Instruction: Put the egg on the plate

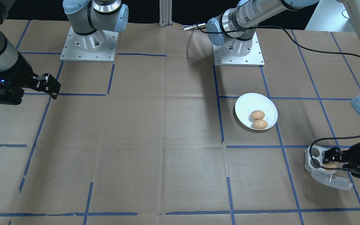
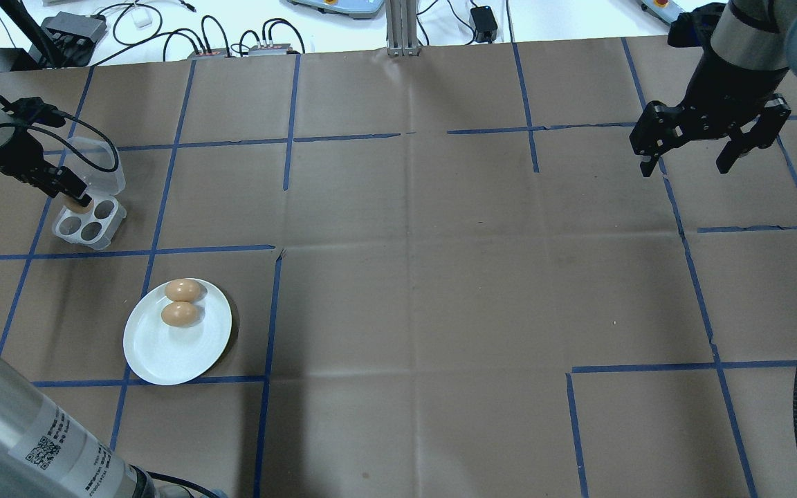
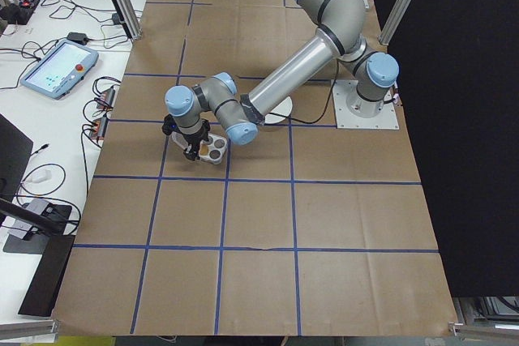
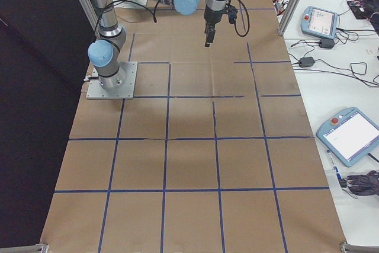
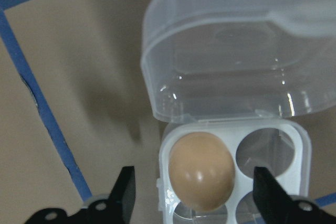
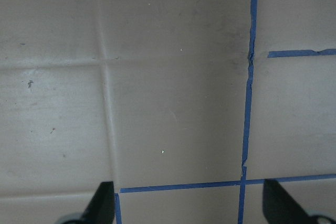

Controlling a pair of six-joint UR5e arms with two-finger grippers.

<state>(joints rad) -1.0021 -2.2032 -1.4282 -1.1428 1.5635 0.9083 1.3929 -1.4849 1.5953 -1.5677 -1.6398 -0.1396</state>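
Last egg (image 5: 201,170) sits in the carton (image 5: 231,129), lid open, near the plate (image 2: 163,353) holding two eggs (image 2: 182,302). Left gripper (image 5: 194,198) wide, straddling it: grasp step. Next: close gently, lift straight. Right gripper (image 2: 699,142) wide, idle.

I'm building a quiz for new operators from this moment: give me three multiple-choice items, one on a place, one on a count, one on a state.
1. Where is the left pincer?
A. over the plate
B. at the egg carton
C. at mid-table

2. How many eggs lie on the plate?
A. one
B. two
C. four

3. How is the right pincer?
A. open, holding nothing
B. shut on an egg
C. shut on the carton lid

Answers: 1 B, its fingers straddle the egg in the carton in the clear egg carton. 2 B, two brown eggs on the plate lie side by side. 3 A, its fingers hang spread above bare paper.
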